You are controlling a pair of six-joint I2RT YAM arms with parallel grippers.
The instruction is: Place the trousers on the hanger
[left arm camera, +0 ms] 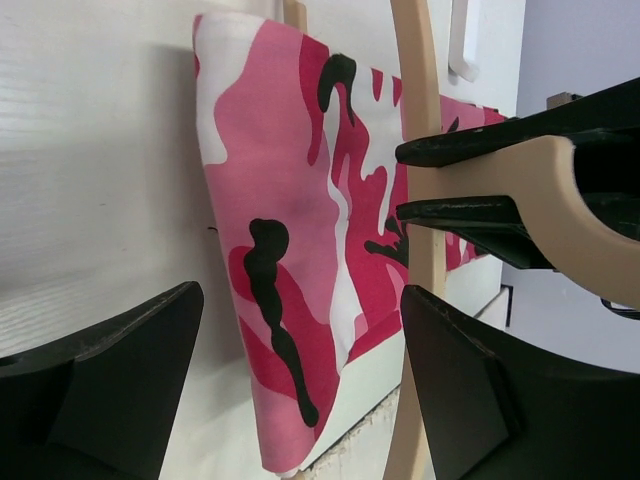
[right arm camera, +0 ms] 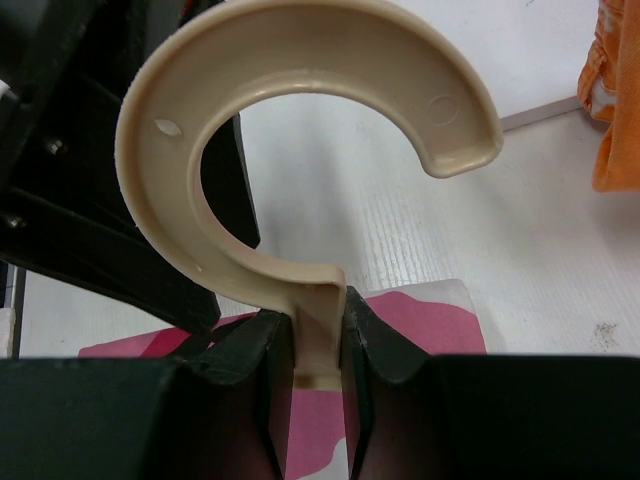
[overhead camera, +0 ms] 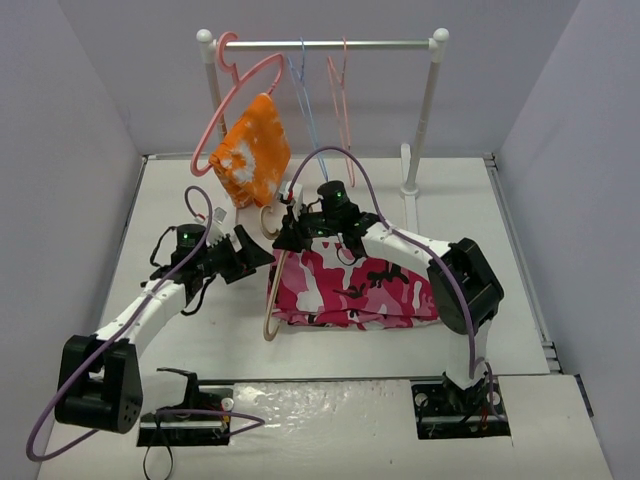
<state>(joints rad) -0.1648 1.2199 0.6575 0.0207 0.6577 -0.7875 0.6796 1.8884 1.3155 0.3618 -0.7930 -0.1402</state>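
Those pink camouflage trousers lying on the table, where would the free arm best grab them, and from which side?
Probably the folded end of the trousers nearest the left gripper, coming from the robot's left. That edge faces its open fingers and lies flat, while the right gripper clamps the hanger at its neck, below the hook.

Part of the hanger (overhead camera: 267, 322) lies hidden behind the trousers (overhead camera: 350, 290); the left wrist view's top and bottom edges cut its frame
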